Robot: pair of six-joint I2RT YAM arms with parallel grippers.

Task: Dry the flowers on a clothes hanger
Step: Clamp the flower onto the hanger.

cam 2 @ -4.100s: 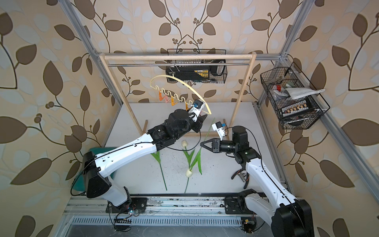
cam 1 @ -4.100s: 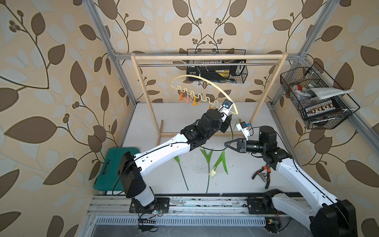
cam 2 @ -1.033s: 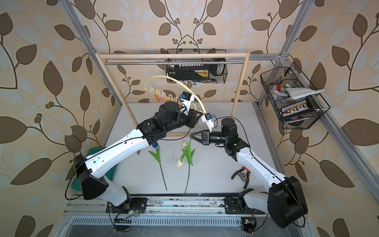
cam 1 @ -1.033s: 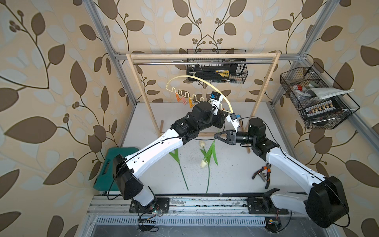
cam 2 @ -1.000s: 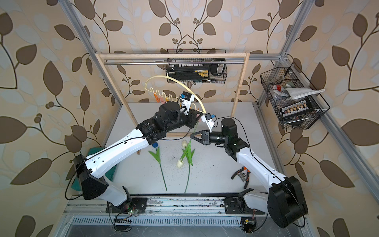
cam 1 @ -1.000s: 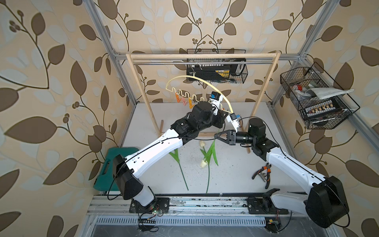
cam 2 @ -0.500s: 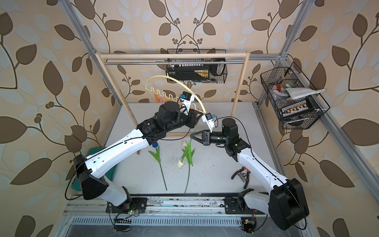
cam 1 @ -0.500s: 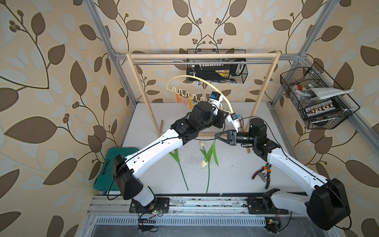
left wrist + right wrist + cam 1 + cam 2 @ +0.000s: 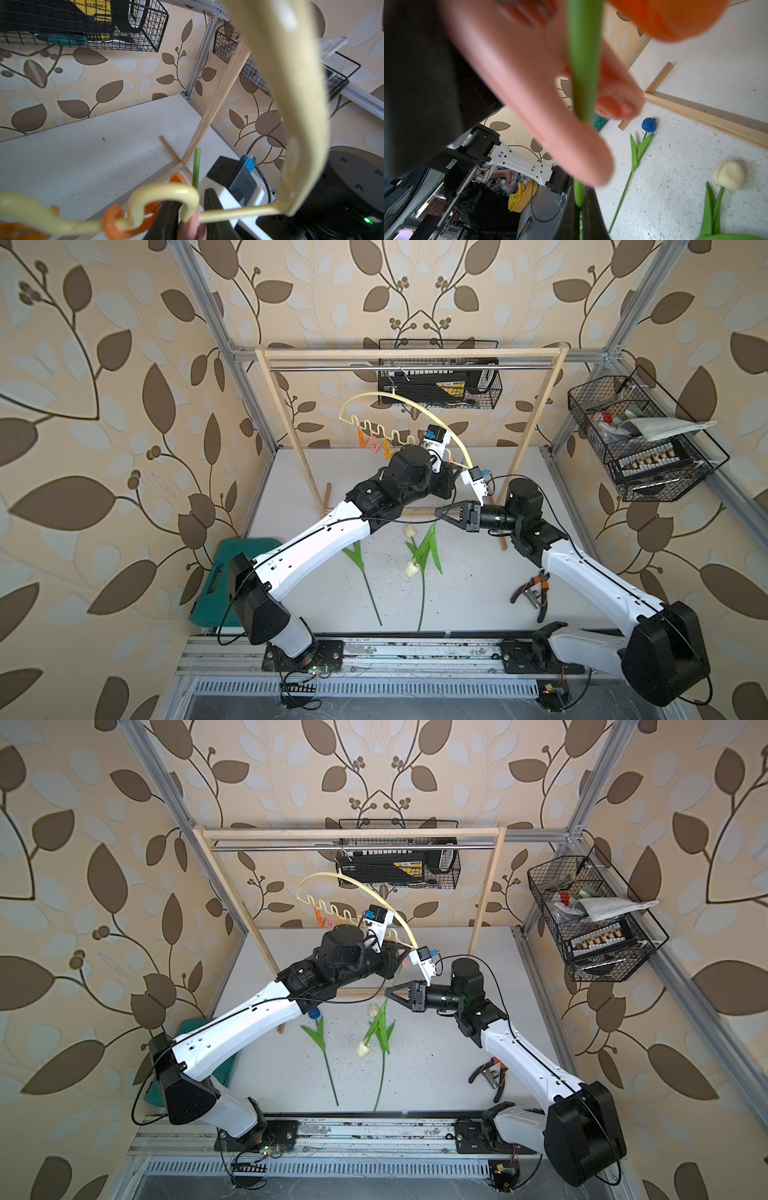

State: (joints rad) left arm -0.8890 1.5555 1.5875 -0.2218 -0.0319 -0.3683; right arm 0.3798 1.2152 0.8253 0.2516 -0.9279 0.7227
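White table [image 9: 478, 572] below. The right gripper [image 9: 579, 200] pinches a tulip stem [image 9: 583, 62]; the left gripper [image 9: 191, 220] squeezes a pink clip [image 9: 529, 93].

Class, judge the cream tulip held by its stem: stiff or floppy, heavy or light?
Probably flexible: its stem is long and thin. Likely light: a fingertip pinch by the right gripper carries it. Its head sits below the grip, so it may sway.

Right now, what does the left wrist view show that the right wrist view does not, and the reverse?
Only the left wrist view shows the cream hanger and a black wire basket on the wall. Only the right wrist view shows the blue tulip and a cream tulip lying on the table. Both show the green stem, the pink clip and the wooden rack.
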